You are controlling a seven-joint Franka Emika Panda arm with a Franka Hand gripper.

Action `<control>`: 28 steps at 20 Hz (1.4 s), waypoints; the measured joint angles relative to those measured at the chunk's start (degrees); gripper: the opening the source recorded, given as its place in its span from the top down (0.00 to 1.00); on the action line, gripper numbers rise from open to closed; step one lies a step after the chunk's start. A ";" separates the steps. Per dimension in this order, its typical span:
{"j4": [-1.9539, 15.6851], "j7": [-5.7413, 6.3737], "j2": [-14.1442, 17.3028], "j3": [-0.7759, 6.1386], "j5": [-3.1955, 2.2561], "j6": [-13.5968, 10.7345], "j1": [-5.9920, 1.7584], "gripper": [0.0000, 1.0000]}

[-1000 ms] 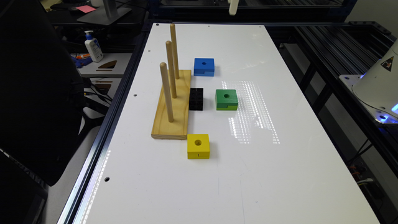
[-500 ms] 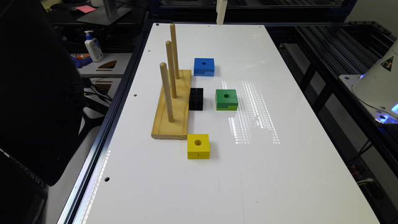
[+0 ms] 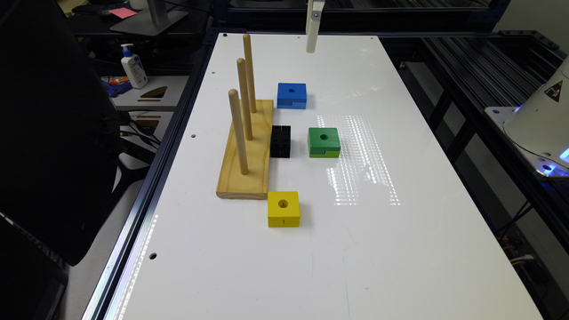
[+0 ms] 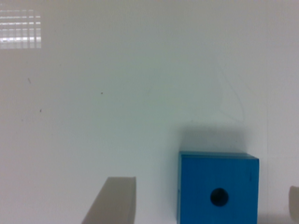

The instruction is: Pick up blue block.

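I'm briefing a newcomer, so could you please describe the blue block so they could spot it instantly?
Start at the wooden peg board on the white table. Off its far end, toward the exterior view's right, sits the blue block. Its green and yellow neighbours share its shape; only colour differs.

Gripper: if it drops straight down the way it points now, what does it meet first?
Probably the blue block. In the wrist view the block sits between the open gripper fingers, with white table around it. The exterior view leaves depth unclear, so it could land on bare table just beyond the block.
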 joint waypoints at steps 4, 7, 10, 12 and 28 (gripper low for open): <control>0.37 0.78 0.00 1.29 0.01 0.00 0.03 0.00; 0.51 1.45 0.00 2.13 0.01 0.00 0.03 0.00; 0.55 1.51 0.09 2.30 0.01 0.00 0.03 0.00; 0.55 1.51 0.88 2.30 0.01 0.35 0.03 0.00; 0.68 1.51 9.30 2.30 0.01 8.17 0.02 0.00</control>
